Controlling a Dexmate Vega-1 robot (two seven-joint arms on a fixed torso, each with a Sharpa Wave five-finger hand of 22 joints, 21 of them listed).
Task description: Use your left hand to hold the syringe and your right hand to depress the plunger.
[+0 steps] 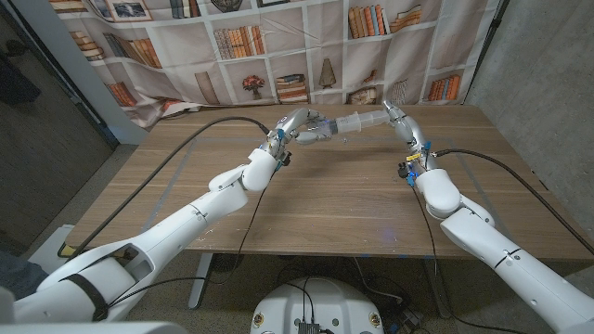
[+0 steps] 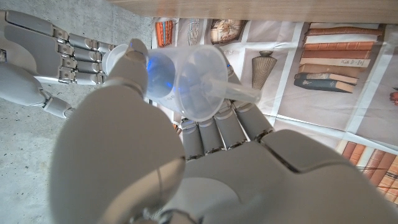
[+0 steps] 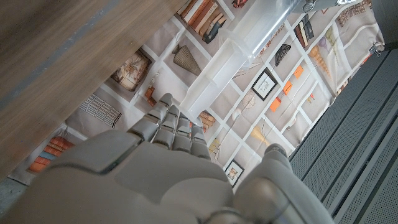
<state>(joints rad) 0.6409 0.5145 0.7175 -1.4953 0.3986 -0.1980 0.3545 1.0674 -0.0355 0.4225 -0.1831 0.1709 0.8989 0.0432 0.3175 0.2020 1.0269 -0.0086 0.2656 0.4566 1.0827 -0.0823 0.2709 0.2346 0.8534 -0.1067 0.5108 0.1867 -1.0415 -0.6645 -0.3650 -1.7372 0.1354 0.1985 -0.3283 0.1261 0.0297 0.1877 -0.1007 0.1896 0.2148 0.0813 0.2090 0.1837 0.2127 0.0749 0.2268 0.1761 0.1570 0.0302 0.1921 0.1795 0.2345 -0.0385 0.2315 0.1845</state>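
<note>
Holding the clear plastic syringe [image 1: 351,122] aloft over the far part of the wooden surface [image 1: 316,199], the left hand [image 1: 304,128] has its fingers wrapped around the barrel, which stretches roughly level toward the robot's right. In the left wrist view the barrel's closed nozzle end sits between that hand's thumb and curled fingers, with the thin nozzle tip sticking out of it and a blue glow showing through the plastic. The right hand [image 1: 397,122] meets the syringe's other end; in the head view its fingers seem to touch or close about the plunger's tip, but whether they truly grip it or only press against it I cannot tell. The right wrist view looks along that hand's palm side and shows the translucent syringe body reaching away from just beyond its fingertips [image 3: 168,115], against the printed bookshelf backdrop [image 1: 278,46].

By my reading, the holding step is done and the pressing step is just at hand: the plunger looks largely extended, so most of the stroke appears left to make. The next move would call for the right hand to push straight along the barrel's axis toward the left hand, while the left grip keeps firm so the barrel neither slides through the fingers nor tilts off line.
</note>
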